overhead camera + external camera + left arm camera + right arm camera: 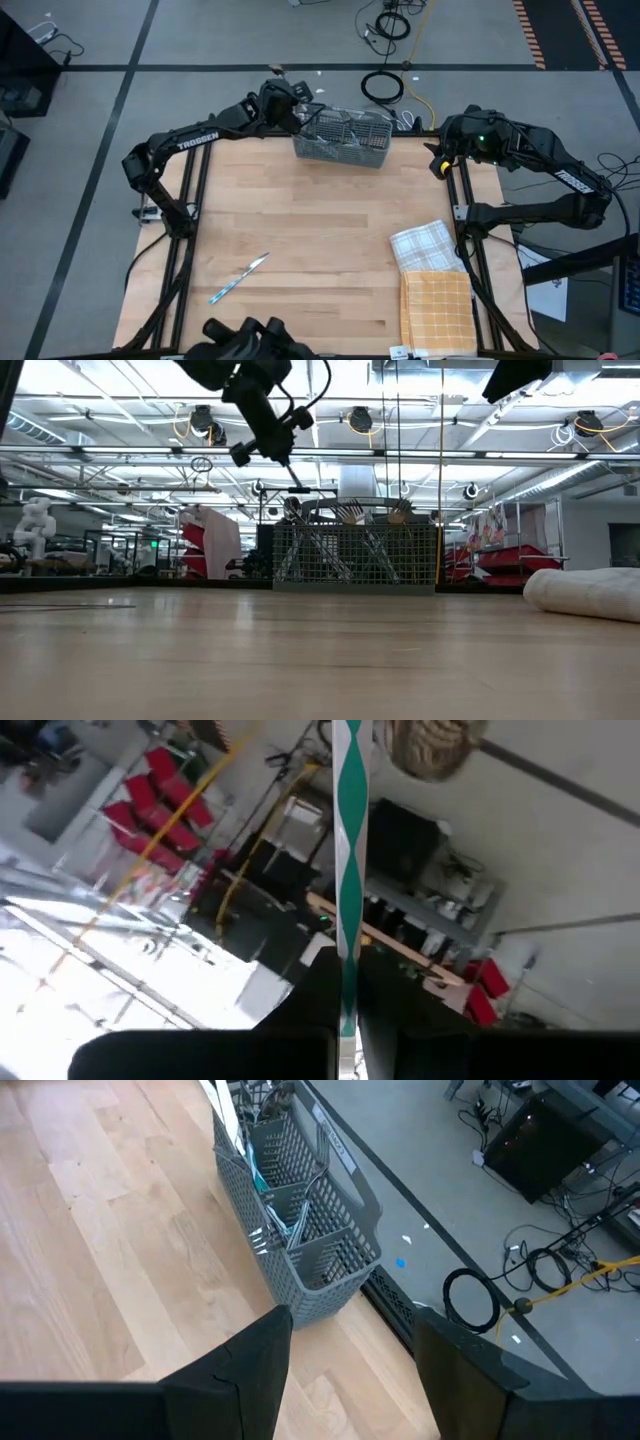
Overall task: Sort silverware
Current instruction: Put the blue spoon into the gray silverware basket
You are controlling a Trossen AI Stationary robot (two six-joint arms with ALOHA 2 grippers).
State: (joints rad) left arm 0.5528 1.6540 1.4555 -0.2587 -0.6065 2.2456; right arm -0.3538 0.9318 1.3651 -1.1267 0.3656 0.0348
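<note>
The grey wire-mesh caddy (342, 138) stands at the table's far edge, with several pieces of silverware (272, 1220) upright in its compartments. My left gripper (347, 1020) hovers above the caddy's left end (290, 550), shut on one piece of silverware (349, 870) with a teal-and-white patterned handle. A knife (240, 278) lies flat on the wood near the front left. My right gripper (350, 1330) waits open at the far right (441, 163), to the right of the caddy, with nothing between its fingers. My left gripper pinches the patterned handle (348, 990) between its two fingers, which lie along it. The handle runs on well past the fingertips. In the low view the piece slants down from the fingers, and its free end (300, 487) is clear above the caddy's rim.
A white checked towel (424, 245) and an orange checked towel (437, 312) lie at the front right. Bare wood stretches across the table's middle. Cables lie on the floor beyond the far edge (382, 86).
</note>
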